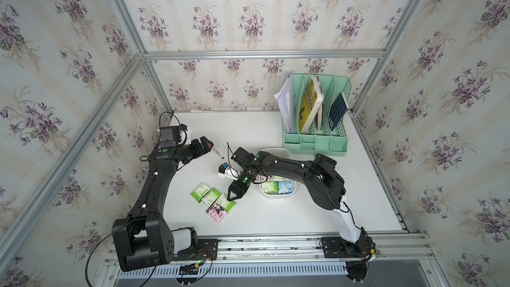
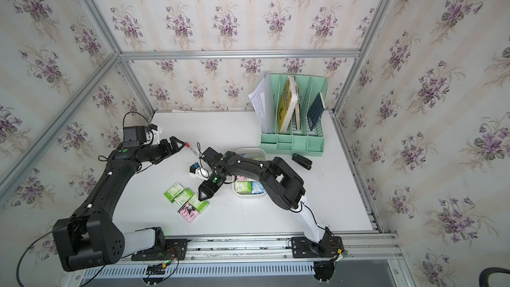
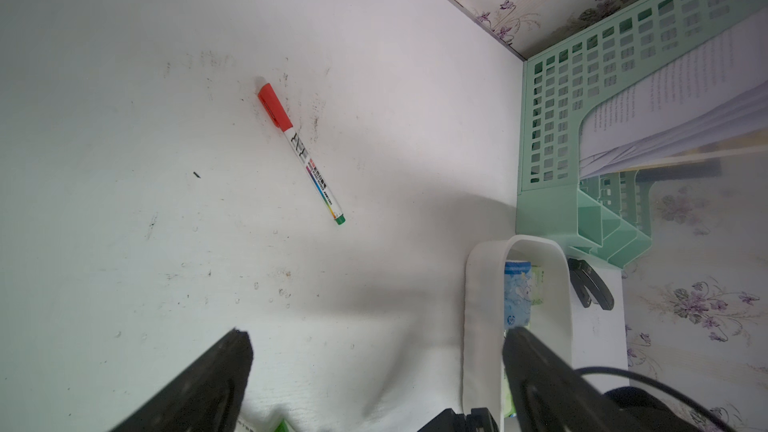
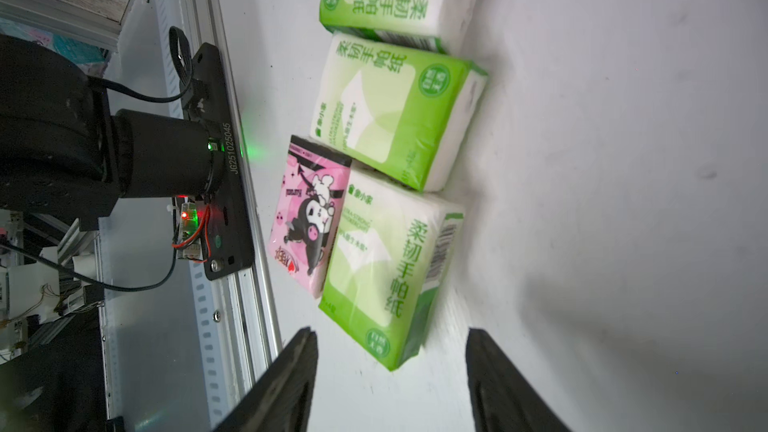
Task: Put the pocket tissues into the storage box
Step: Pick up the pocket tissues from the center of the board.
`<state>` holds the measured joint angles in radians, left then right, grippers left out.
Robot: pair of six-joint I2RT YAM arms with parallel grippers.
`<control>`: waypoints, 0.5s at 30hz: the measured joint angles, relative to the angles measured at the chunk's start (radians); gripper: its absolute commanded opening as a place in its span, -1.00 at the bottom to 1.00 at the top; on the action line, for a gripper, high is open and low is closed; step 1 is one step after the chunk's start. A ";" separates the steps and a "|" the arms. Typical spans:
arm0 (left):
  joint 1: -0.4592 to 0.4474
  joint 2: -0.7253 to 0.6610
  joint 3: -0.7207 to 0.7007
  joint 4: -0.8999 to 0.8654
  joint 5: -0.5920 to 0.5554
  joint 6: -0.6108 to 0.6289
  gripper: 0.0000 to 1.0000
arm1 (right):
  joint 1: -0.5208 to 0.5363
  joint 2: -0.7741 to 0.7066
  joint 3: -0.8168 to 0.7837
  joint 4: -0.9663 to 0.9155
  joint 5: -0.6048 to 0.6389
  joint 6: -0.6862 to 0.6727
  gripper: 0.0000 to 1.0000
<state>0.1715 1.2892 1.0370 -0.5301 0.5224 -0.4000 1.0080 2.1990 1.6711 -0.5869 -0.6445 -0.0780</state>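
Lab booth mocked up as a home study: floral wallpaper [image 1: 248, 9] on aluminium framing [image 1: 262, 54], file organiser [image 1: 316, 142] at one o'clock.

pocket tissues [image 1: 211, 196] lie left of the storage box [image 1: 276, 195].

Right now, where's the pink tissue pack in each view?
In both top views: pink pack sits well below centre, a bit left.
Left wrist: not in it.
Right wrist: near the centre of the picture.
Shared landmark: the green pack lying against it.
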 measured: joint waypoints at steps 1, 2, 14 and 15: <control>0.004 0.003 0.007 -0.002 -0.002 0.000 0.97 | 0.002 0.002 0.002 -0.002 -0.002 0.000 0.23; 0.007 0.005 0.013 -0.002 -0.003 -0.001 0.98 | 0.004 0.005 0.003 -0.003 -0.002 0.000 0.23; 0.049 0.021 0.064 -0.086 -0.022 0.014 0.98 | 0.036 0.117 0.144 -0.028 0.005 0.027 0.16; 0.053 0.021 0.065 -0.086 -0.022 0.019 0.98 | 0.037 0.125 0.152 -0.035 0.006 0.027 0.14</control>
<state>0.2245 1.3102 1.1023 -0.6163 0.5003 -0.3813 1.0451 2.3238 1.8233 -0.6216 -0.6380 -0.0509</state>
